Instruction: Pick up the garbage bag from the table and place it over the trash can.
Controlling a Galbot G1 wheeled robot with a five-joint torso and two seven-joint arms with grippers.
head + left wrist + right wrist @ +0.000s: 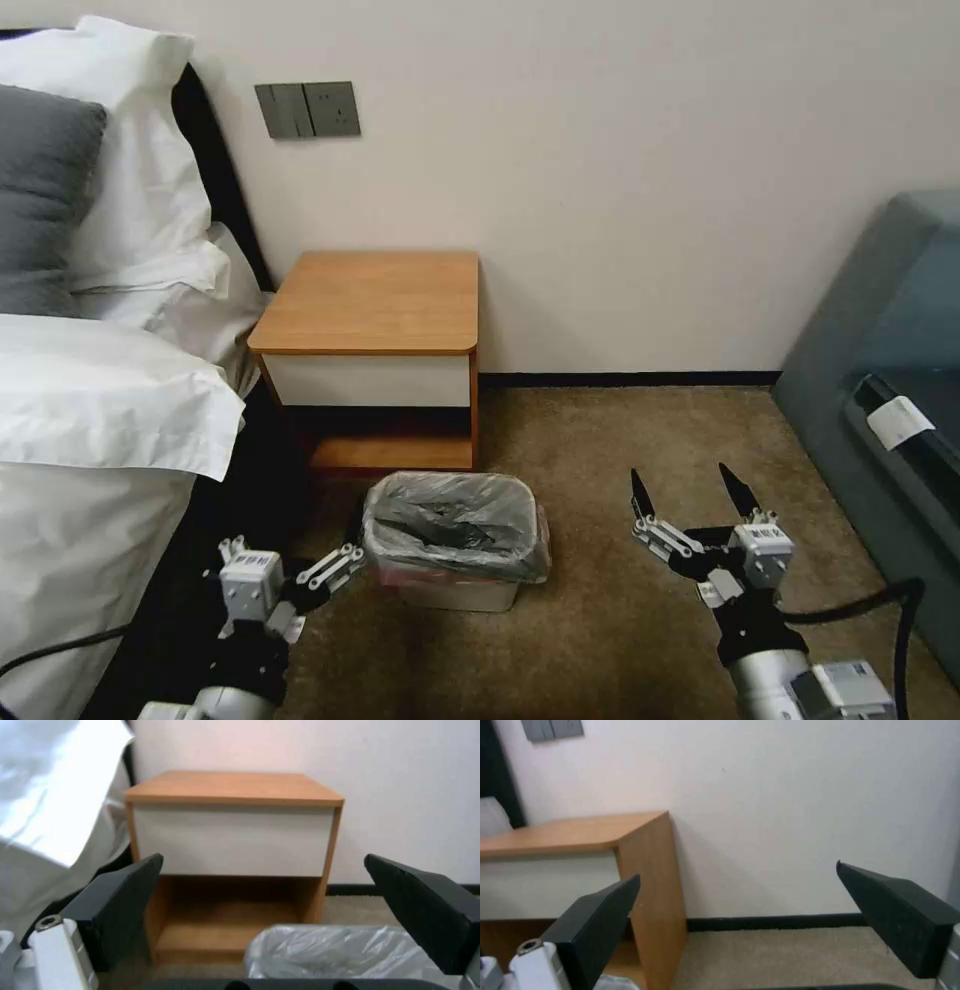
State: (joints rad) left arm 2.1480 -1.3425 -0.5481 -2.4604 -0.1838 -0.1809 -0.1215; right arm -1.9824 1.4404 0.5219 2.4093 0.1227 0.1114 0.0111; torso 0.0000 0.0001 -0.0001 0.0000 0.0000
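Garbage bag [455,525] already lines trash can [455,592], film folded over rim. Can stands on carpet [600,640] before table [372,300]; table top bare. I see my left gripper [345,560] just beside can, fingers spread wide. Right gripper [693,497] well apart on carpet side, also wide, holding nothing.

The garbage bag [455,525] was already lining the trash can [455,590], its grey crinkly film folded over the rim, just beside the left gripper [340,565] and its spread jaws. The table [375,300], orange-brown with a white drawer, stood bare-topped straight beyond those jaws, behind the bin.
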